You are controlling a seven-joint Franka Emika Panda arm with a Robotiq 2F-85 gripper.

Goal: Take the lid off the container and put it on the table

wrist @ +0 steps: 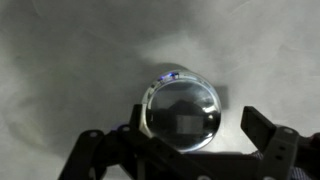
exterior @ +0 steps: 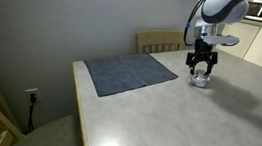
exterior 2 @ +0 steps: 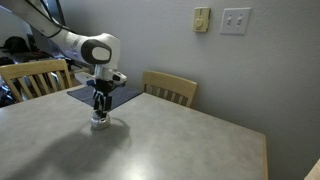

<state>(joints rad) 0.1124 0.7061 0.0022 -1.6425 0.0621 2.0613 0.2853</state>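
The lid (wrist: 185, 112) is a shiny round silvery dome that fills the middle of the wrist view and hides the container under it. In both exterior views lid and container show as one small silvery pot (exterior: 200, 80) (exterior 2: 100, 121) standing on the table (exterior: 231, 121) (exterior 2: 185, 140). My gripper (wrist: 196, 110) is open, points straight down and hangs just above the pot (exterior: 202, 64) (exterior 2: 100, 104). One finger overlaps the lid's edge. The other finger stands clear of it with a gap.
A blue-grey mat (exterior: 129, 75) (exterior 2: 84, 96) lies on the table beside the pot. Wooden chairs stand at the table's edges (exterior: 160, 39) (exterior 2: 170, 88) (exterior 2: 35, 78). A wall runs close behind the table.
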